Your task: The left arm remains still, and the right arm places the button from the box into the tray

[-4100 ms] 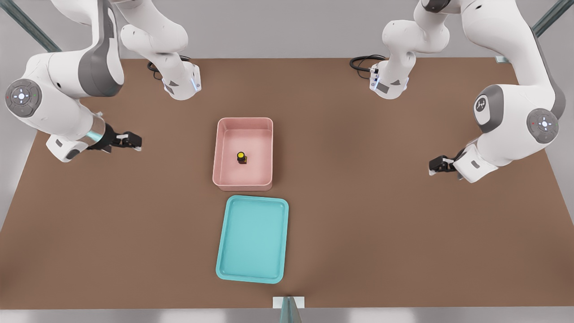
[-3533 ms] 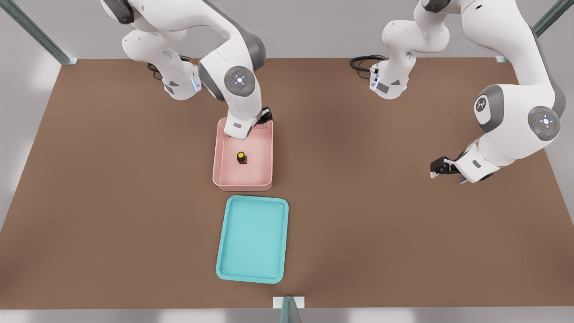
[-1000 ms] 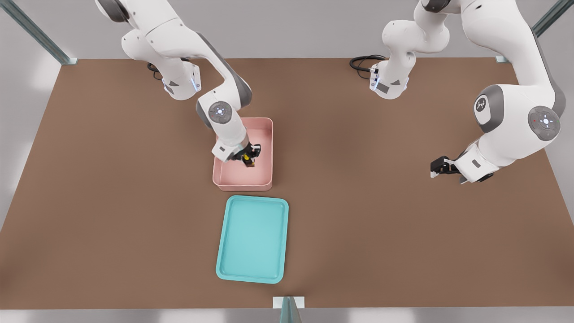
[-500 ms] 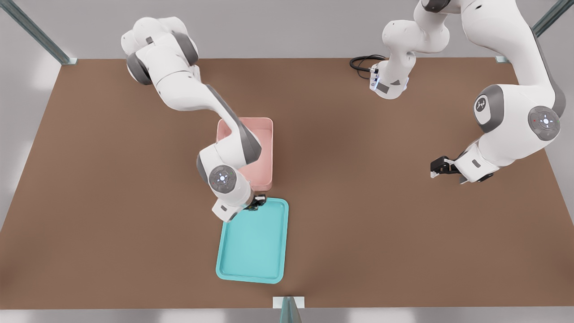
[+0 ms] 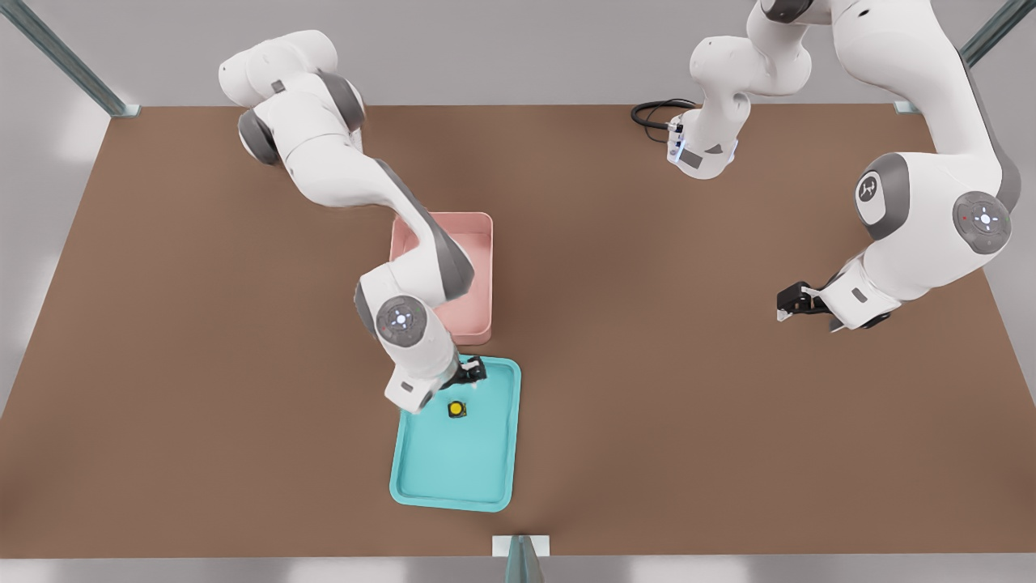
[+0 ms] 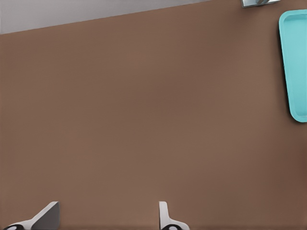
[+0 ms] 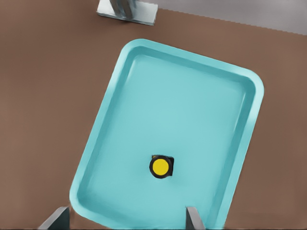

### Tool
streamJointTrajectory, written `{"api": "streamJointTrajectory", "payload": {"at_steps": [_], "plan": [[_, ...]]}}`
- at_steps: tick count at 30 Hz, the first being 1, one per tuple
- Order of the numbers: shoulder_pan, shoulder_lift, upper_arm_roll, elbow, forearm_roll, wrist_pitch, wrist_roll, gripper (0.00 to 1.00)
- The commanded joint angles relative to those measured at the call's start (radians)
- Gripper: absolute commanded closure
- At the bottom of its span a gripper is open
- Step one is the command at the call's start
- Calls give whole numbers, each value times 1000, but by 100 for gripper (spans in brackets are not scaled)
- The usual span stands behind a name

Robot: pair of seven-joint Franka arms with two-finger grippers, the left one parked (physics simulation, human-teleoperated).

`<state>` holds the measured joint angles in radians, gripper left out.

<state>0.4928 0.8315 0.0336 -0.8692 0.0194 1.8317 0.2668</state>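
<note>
Claw [image 5: 473,374], black, 2 fingers, on my right arm [image 5: 405,320]: I read it as spread wide and holding nothing, with both fingertips [image 7: 57,218] showing well apart at the border of the right wrist view. It hangs over the tray's end nearest the box, near the middle of that end.

Button [image 5: 457,410], 1 item, dark boxy base with round yellow cap [image 7: 160,166] facing up: I see it upright on the tray floor, clear of the rim, in the half of the tray nearer the box, just beside the claw but apart from it.

Tray [image 5: 486,486], turquoise, shallow, rounded corners: lies on the brown worktop [image 5: 688,405] near its front edge.

Box [image 5: 477,324], pale pink bin: sits just beyond the tray's far end, partly covered by my arm.
</note>
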Motion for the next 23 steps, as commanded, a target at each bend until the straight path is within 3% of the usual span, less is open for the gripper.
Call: {"api": "streamJointTrajectory", "payload": {"at_steps": [1,4,6,8,9,14,23], "plan": [[-11,-92,-11,-1,4,-290,-15,0],[-252,-196,2,-1,-10,-600,-104,0],[-410,-267,8,-80,-105,-576,-305,0],[-525,-767,6,-823,-38,-216,-345,0],[-528,-802,3,-815,-24,-292,-357,0],[-448,-736,31,-780,-35,-278,-325,0],[-453,-727,29,-778,-32,-295,-321,0]]}}
